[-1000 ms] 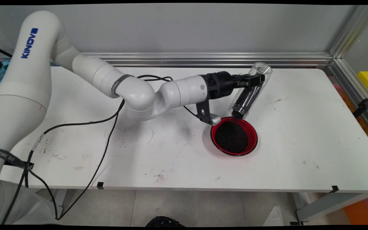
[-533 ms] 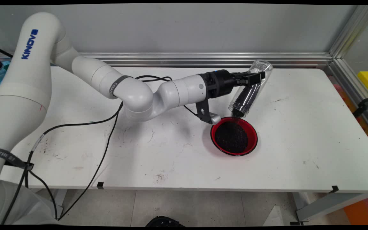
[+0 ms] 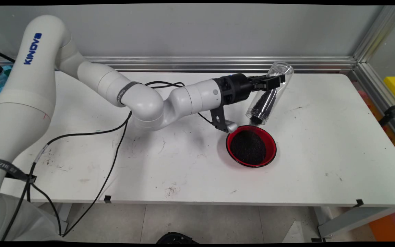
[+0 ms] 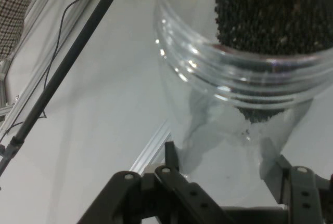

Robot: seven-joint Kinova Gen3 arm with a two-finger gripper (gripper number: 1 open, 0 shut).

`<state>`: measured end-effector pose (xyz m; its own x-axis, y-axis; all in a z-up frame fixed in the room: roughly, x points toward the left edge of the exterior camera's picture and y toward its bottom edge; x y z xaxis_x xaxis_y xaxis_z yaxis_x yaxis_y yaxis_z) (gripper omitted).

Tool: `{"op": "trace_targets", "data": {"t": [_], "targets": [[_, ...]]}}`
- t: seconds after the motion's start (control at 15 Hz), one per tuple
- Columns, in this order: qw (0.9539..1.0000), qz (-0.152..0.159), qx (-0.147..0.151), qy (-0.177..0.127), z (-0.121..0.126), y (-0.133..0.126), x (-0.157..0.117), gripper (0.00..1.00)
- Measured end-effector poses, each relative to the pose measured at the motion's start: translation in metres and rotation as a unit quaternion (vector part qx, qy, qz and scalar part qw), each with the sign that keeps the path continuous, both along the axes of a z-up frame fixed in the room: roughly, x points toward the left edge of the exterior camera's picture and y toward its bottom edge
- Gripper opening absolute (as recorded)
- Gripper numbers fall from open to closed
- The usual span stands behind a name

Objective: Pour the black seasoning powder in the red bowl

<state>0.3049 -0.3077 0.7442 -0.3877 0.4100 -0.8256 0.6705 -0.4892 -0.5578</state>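
Here one gripper (image 3: 275,82) is clamping one clear plastic jar (image 3: 268,96) by its upper body, a finger pressing on either side of the wall. The jar is tilting mouth-down, its open end hanging below and slightly to the arm's side of the fingers, and dark granules (image 3: 263,106) are piling up toward that mouth. One red bowl (image 3: 251,146) is sitting on the white table (image 3: 321,137) directly beneath the jar's mouth, apart from it, and a bed of the same dark granules is covering its inside. Several black cables are trailing from the arm across the table.

In the hand view the jar (image 4: 244,73) is filling the right half of the picture and its far end is running off the top edge. The fingertips (image 4: 171,156) are showing only partly behind the jar's wall, and the bowl is lying out of that view.
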Motion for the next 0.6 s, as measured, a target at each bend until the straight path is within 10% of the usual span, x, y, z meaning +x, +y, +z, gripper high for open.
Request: {"op": "trace_targets", "data": {"t": [0.6], "targets": [[1.0, 0.0, -0.003, 0.004, 0.0003, -0.0002, 0.0, 0.0]]}}
